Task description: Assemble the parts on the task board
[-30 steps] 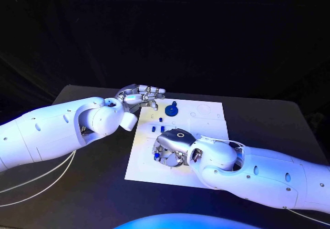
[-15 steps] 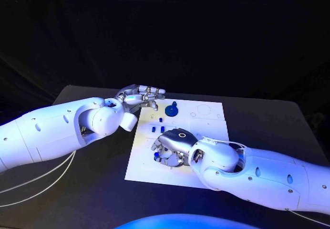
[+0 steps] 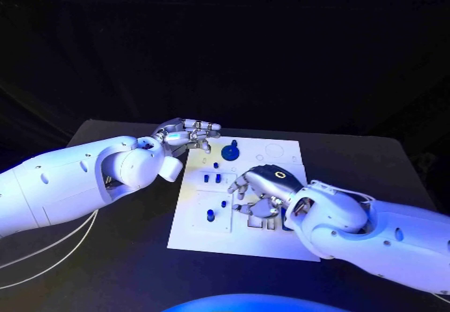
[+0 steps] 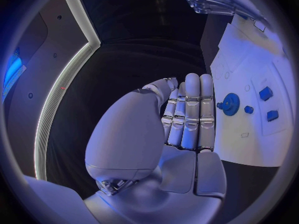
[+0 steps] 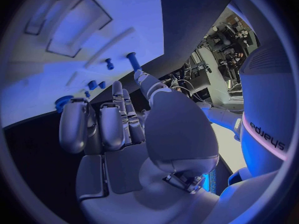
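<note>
While work goes on over the board, laid out thus:
Table (image 3: 112,221): black, carrying all, its far edge beyond the board.
Left arm (image 3: 66,185): reaching in along the table's left side, probably parked out of the way.
Right arm (image 3: 375,227): crossing the table's near right corner to reach the board.
Board (image 3: 235,237): white, mid-table, near edge bare, recesses across its middle.
Left hand (image 3: 188,135): hovering at the board's far left corner, fingers curled loosely in, nothing held; in the wrist view fingers (image 4: 190,112) straight and pressed together.
Right hand (image 3: 263,188): over the board's right-hand middle, fingers bent down toward the surface, seemingly seating or reaching for a part; whether anything is pinched, cannot tell.
Gear (image 3: 231,153): blue, round, near the board's far edge, just beside the left hand.
Pegs (image 3: 212,177): small blue pair, left of the right hand, apparently waiting.
Part (image 3: 210,215): small, blue, toward the board's left edge, apart from both hands.
</note>
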